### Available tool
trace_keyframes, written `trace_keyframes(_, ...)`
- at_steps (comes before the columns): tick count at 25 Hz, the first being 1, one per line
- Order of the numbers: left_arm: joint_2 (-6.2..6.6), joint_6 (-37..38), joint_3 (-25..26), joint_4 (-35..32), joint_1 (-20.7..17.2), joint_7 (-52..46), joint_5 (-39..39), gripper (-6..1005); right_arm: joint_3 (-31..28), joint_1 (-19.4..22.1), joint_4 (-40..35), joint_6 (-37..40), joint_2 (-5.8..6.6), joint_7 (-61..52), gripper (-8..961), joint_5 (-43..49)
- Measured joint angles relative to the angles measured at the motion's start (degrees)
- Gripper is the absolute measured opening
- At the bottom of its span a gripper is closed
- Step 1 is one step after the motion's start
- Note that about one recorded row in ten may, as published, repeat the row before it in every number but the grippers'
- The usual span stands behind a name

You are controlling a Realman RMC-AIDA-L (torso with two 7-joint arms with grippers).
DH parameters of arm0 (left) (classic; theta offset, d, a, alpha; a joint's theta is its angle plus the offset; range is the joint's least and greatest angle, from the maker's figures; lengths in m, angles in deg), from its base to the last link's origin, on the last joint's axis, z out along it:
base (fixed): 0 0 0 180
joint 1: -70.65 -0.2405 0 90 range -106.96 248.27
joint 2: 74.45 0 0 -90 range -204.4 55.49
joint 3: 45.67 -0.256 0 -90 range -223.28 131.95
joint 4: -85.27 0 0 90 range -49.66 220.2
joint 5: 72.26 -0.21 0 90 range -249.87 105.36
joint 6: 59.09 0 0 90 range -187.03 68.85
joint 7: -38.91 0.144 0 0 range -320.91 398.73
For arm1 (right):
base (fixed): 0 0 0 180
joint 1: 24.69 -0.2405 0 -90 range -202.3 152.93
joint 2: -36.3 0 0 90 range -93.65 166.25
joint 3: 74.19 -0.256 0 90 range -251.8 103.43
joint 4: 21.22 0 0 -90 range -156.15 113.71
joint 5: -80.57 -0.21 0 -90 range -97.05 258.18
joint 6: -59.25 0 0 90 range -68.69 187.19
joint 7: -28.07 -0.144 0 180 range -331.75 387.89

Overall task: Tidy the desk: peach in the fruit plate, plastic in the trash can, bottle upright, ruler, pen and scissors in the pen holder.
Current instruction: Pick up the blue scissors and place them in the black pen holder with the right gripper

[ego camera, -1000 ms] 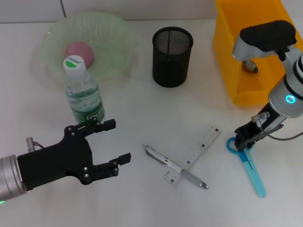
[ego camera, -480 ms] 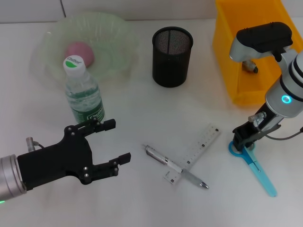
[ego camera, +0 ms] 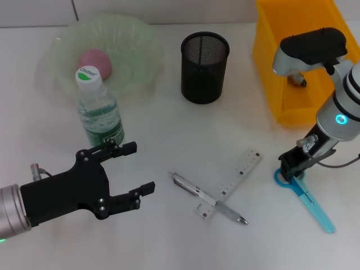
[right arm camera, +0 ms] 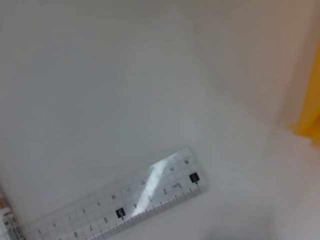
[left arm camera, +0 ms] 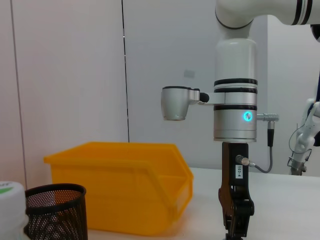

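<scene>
Scissors step: right claw, closed on blue scissors handle; next, lift toward pen holder.

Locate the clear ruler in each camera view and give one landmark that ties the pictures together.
Head view: the ruler lies on the desk, crossed with the pen, beside the right gripper.
Left wrist view: not in it.
Right wrist view: the ruler crosses the lower part.
Shared landmark: the yellow trash can.

A robot lab's test desk: bare white tabletop, plain panelled wall, a yellow storage bin for trash.
</scene>
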Motion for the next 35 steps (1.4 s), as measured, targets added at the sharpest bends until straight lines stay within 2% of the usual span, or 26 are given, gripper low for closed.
trace_keyframes(4,0.00,0.0,0.2,0.0,0.1,0.0,0.0,799,-0.1,0.6,-1.9,0.6,0.00,0.0,109,0.3)
trace_keyframes(11,0.00,0.1,0.3,0.0,0.0,0.0,0.1,799,-0.7,2.8,-10.6,3.9,0.07,0.0,108,0.4)
trace_keyframes(14,0.00,0.1,0.4,0.0,0.0,0.0,0.4,799,-1.7,4.2,-17.8,6.1,0.16,0.0,107,0.6)
trace_keyframes(15,0.00,0.2,0.4,0.0,0.0,0.0,0.4,799,-3.2,5.2,-24.0,7.4,0.17,0.0,107,1.1)
trace_keyframes(16,0.00,0.2,0.4,0.0,0.0,0.0,0.4,799,-3.2,5.2,-24.0,7.4,0.17,0.0,107,1.1)
trace_keyframes(19,0.00,0.1,0.4,0.0,0.0,0.0,0.4,799,-5.8,6.6,-34.4,7.2,0.25,0.1,107,1.3)
trace_keyframes(23,-0.06,0.0,0.4,0.0,0.1,0.0,0.4,799,-7.0,9.5,-45.5,-0.8,0.27,0.2,108,0.7)
trace_keyframes(26,-0.09,0.0,0.4,0.0,0.1,0.0,0.3,799,-6.1,12.2,-47.8,-11.9,0.39,0.8,108,-1.7)
trace_keyframes(30,-0.09,-0.1,0.1,0.2,0.0,0.0,0.2,799,-4.9,14.3,-42.7,-25.8,0.52,6.6,109,-11.7)
trace_keyframes(35,-0.09,0.0,-0.1,0.2,-0.1,0.0,0.3,799,-2.0,14.1,-28.3,-41.4,0.54,21.4,109,-28.9)
